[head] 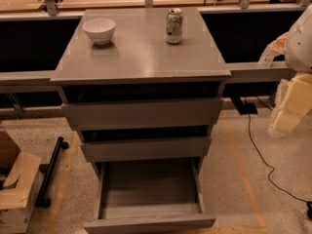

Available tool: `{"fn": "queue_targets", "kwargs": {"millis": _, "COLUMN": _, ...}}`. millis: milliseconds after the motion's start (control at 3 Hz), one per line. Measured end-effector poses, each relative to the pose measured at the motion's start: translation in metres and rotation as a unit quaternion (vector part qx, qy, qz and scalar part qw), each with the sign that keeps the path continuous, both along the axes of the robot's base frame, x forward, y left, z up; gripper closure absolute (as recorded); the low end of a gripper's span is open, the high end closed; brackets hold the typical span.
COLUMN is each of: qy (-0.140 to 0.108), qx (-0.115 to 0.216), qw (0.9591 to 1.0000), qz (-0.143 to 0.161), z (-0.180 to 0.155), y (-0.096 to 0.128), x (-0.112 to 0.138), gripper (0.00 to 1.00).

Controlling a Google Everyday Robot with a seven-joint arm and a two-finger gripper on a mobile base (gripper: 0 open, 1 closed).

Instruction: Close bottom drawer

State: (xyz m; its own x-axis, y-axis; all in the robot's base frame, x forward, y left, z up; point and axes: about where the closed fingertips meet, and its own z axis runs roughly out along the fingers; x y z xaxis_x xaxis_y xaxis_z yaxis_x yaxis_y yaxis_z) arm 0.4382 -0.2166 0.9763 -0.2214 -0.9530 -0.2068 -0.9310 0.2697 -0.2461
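You see the grey-brown wood-grain bottom drawer [148, 224] of the grey three-drawer cabinet [141, 62] pulled far out toward the camera, its deep rectangular box open and bare inside. Its plain flat front sits near the lower edge of the view. The middle drawer [146, 148] and the wider top drawer [142, 112] sit above it, set further back. On the cabinet top, a white round bowl [99, 30] stands at the left and a pale drink can [174, 26] at the right, well apart. Your cream-coloured gripper [285, 118] hangs at the right edge, off to the side of the cabinet and touching nothing. It is released, not clenched. A black cable [258, 150] trails across the speckled floor [234, 179] below it.
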Motion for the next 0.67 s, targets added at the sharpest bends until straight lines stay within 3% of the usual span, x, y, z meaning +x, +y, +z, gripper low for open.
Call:
{"fn": "queue_targets", "kwargs": {"millis": 333, "qy": 0.000, "qx": 0.000, "qw": 1.0000, "qz": 0.000, "z": 0.0000, "y": 0.0000, "x": 0.0000, "gripper": 0.00}}
{"fn": "queue_targets", "kwargs": {"millis": 667, "qy": -0.004, "qx": -0.001, "qw": 1.0000, "qz": -0.001, "z": 0.0007, "y": 0.0006, "x": 0.0006, "gripper": 0.12}}
